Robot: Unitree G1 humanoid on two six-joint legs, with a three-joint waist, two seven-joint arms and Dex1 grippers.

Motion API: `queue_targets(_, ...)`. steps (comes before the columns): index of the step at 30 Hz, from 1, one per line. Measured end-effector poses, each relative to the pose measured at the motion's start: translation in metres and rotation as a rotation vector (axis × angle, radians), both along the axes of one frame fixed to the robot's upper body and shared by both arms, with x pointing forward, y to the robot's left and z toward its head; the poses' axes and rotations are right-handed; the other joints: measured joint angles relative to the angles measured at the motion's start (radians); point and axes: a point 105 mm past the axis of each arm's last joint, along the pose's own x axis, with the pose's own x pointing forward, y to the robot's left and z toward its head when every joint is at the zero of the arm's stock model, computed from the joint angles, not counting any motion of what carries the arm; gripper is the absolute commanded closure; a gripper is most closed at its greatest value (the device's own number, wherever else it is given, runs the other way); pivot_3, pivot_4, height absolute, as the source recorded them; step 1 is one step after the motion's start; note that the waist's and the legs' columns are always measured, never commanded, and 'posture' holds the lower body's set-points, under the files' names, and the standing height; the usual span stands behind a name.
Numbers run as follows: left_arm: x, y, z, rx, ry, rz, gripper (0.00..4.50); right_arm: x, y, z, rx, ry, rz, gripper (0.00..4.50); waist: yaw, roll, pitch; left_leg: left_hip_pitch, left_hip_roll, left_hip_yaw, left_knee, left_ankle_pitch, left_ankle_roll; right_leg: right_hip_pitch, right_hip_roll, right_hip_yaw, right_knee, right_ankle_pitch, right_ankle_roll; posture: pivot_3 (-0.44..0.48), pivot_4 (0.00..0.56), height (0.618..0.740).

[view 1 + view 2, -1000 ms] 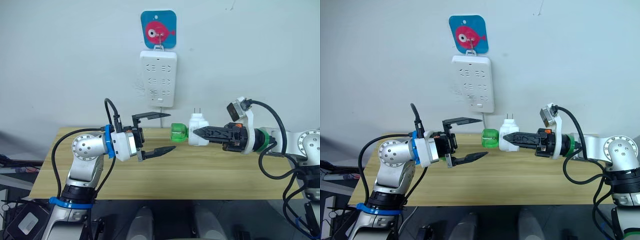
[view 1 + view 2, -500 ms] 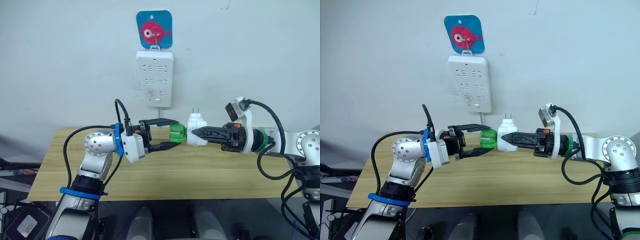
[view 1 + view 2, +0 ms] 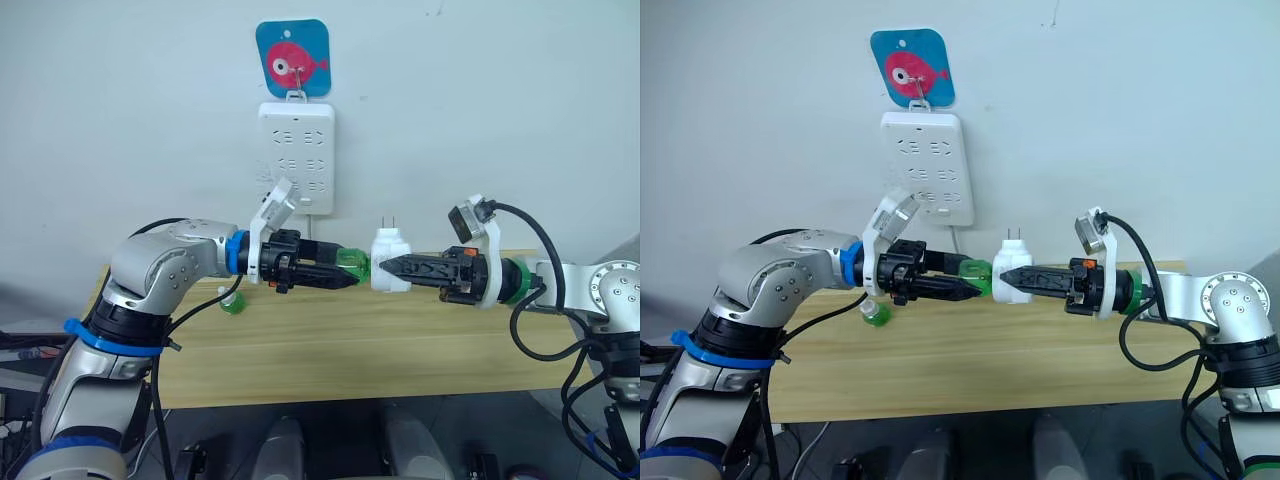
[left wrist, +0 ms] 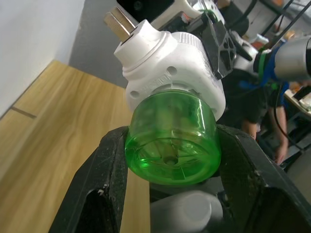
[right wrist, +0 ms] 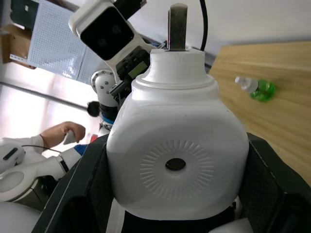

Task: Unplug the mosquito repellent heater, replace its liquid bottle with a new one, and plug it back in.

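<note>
Mosquito repellent heater (image 3: 391,264) hangs above the counter (image 3: 400,345), pinched in the right gripper's (image 3: 385,266) fingers; the left gripper's (image 3: 352,281) fingers open around its green liquid bottle (image 3: 353,264). Another bottle (image 3: 231,300) lies near the counter's left edge.

At mid-frame the right gripper (image 3: 1012,282) clamps the white mosquito repellent heater (image 3: 1013,276), prongs pointing up. From the left, the left gripper (image 3: 965,289) opens its jaws around the green liquid bottle (image 3: 979,277) screwed into the heater. A second green bottle (image 3: 875,313) lies on the tabletop (image 3: 990,355) at lower left. A white power strip (image 3: 927,168) hangs on the wall above.
</note>
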Motion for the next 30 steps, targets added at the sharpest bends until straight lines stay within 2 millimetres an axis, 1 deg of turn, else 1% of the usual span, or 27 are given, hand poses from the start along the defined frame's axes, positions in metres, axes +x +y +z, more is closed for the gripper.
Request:
queue_targets(1,0.001,0.001,0.000,0.003,-0.018,0.007,1.25,0.000,0.000,0.000,0.001,-0.001,-0.001,1.50,0.000,0.000,0.000,0.000,0.000,0.000,0.000,0.000,0.000,0.000,0.000,0.000,0.000,0.000,0.000,-0.060,0.202,0.740)
queue_targets(2,0.001,0.003,-0.002,0.011,-0.047,0.014,0.91,0.000,0.000,0.000,0.001,-0.001,0.001,1.50,0.000,0.000,0.000,0.000,0.000,0.000,0.000,0.000,0.000,0.000,0.000,0.000,0.000,0.000,0.000,-0.060,0.202,0.740)
queue_targets(5,-0.002,0.015,-0.018,0.079,-0.116,0.051,0.01,-0.004,0.003,0.002,0.003,-0.013,0.018,1.50,0.000,0.001,0.001,0.000,0.000,0.002,-0.001,0.000,0.000,0.000,0.000,0.002,0.000,0.000,0.000,-0.063,0.202,0.740)
queue_targets(8,-0.009,0.025,-0.041,0.120,-0.206,0.071,0.00,-0.005,0.003,0.003,0.010,-0.014,0.019,1.50,0.006,0.001,0.001,0.000,0.000,0.002,0.000,0.000,0.000,-0.001,-0.001,0.002,-0.001,0.000,0.000,-0.058,0.199,0.740)
queue_targets(10,-0.008,0.026,-0.047,0.120,-0.294,0.097,0.00,-0.005,0.003,0.003,0.010,-0.014,0.018,1.50,0.009,0.001,0.001,-0.001,0.000,0.002,0.000,0.000,0.000,0.000,-0.001,0.002,-0.001,0.000,0.000,-0.058,0.199,0.740)
queue_targets(12,-0.002,0.023,-0.046,0.086,-0.452,0.157,0.00,-0.005,0.003,0.003,0.010,-0.014,0.017,1.50,0.020,0.001,0.001,-0.001,-0.001,0.002,0.001,0.000,0.000,0.000,-0.002,0.002,-0.001,0.000,0.000,-0.054,0.196,0.740)
queue_targets(15,-0.005,0.014,-0.035,-0.027,-0.784,0.176,0.00,-0.004,0.003,0.003,0.010,-0.014,0.016,1.50,0.036,0.001,0.001,-0.002,-0.001,0.003,0.001,0.000,0.000,-0.001,-0.003,0.002,-0.001,0.000,0.000,-0.056,0.194,0.740)
queue_targets(18,-0.007,0.013,-0.023,-0.086,-0.993,0.193,0.00,-0.004,0.003,0.004,0.010,-0.019,0.017,1.50,0.041,0.001,0.001,-0.002,-0.001,0.003,0.001,0.000,0.000,0.000,-0.003,0.002,-0.001,0.000,0.000,-0.054,0.192,0.740)
queue_targets(21,-0.005,0.015,-0.020,-0.093,-1.080,0.186,0.00,-0.004,0.003,0.004,0.009,-0.019,0.017,1.50,0.039,0.001,0.001,-0.001,-0.001,0.003,0.001,0.000,0.000,0.000,-0.003,0.002,-0.001,0.000,0.000,-0.054,0.191,0.740)
queue_targets(26,-0.007,0.008,-0.014,-0.124,-1.158,0.126,0.00,-0.004,0.003,0.004,0.008,-0.019,0.017,1.50,0.037,0.001,0.001,-0.002,-0.001,0.003,0.001,0.000,0.000,0.000,-0.003,0.002,-0.001,0.000,0.000,-0.059,0.188,0.740)
queue_targets(29,-0.009,0.004,-0.017,-0.122,-1.160,0.083,0.58,-0.004,0.003,0.004,0.008,-0.019,0.017,1.50,0.032,0.001,0.001,-0.001,-0.001,0.003,0.001,0.000,0.000,0.000,-0.003,0.002,0.000,0.000,0.000,-0.060,0.188,0.740)
queue_targets(30,-0.010,0.003,-0.018,-0.122,-1.153,0.069,0.86,-0.004,0.003,0.004,0.008,-0.019,0.017,1.50,0.032,0.001,0.001,-0.001,-0.001,0.003,0.001,0.000,0.000,0.000,-0.003,0.002,0.000,0.000,0.000,-0.062,0.187,0.740)
